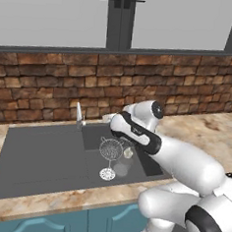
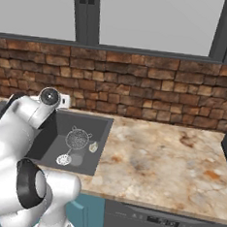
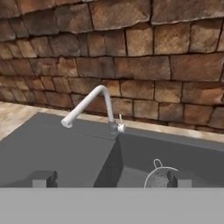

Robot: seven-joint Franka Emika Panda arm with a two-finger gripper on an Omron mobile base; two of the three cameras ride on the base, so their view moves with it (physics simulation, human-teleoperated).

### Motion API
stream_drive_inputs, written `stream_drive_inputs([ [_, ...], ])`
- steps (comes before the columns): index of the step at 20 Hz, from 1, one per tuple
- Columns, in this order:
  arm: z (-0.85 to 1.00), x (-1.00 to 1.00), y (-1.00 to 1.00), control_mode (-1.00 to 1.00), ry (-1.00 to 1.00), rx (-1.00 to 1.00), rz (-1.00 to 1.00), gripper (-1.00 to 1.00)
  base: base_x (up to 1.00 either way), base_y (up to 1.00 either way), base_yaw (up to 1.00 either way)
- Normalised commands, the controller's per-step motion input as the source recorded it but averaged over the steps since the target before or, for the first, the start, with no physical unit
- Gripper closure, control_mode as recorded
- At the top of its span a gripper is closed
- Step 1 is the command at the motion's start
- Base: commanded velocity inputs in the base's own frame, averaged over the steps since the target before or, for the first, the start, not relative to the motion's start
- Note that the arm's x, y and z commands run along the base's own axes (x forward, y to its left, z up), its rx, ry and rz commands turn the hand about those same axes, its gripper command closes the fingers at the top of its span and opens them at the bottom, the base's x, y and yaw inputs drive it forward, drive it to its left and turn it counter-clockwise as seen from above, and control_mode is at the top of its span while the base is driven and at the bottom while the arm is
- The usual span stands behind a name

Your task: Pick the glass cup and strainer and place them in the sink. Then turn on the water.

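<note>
While my pincer (image 3: 111,178) stands with its tips wide apart and clamped on nothing, aimed at the slim silver faucet (image 3: 94,105), the large dark grey rectangular sink (image 1: 41,156) holds the round silvery wire-mesh strainer (image 1: 111,149), the small clear glass cup (image 1: 128,152) just beside it. No legible writing anywhere; marbled beige worktop (image 2: 155,158).

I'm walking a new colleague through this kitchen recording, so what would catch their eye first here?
Probably the white arm reaching over the dark grey sink toward the slim silver faucet at the brick wall, the gripper open and empty. Next, the wire-mesh strainer lies in the basin with the glass cup beside it and the round drain nearer the front. No water runs yet.
</note>
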Motion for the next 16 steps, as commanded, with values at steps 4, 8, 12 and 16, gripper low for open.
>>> stream_drive_inputs([
  [4, -0.03, 0.00, -0.01, -1.00, -0.01, 0.00, 0.20, -1.00, 0.00, 0.00, 0.00],
  [8, -0.01, 0.00, 0.00, -1.00, 0.00, 0.00, 0.16, -1.00, 0.00, 0.00, 0.00],
  [12, -0.07, 0.00, 0.00, -1.00, -0.04, 0.00, 0.17, -1.00, 0.00, 0.00, 0.00],
  [16, -0.03, 0.00, 0.00, -1.00, -0.12, 0.00, 0.15, -1.00, 0.00, 0.00, 0.00],
])
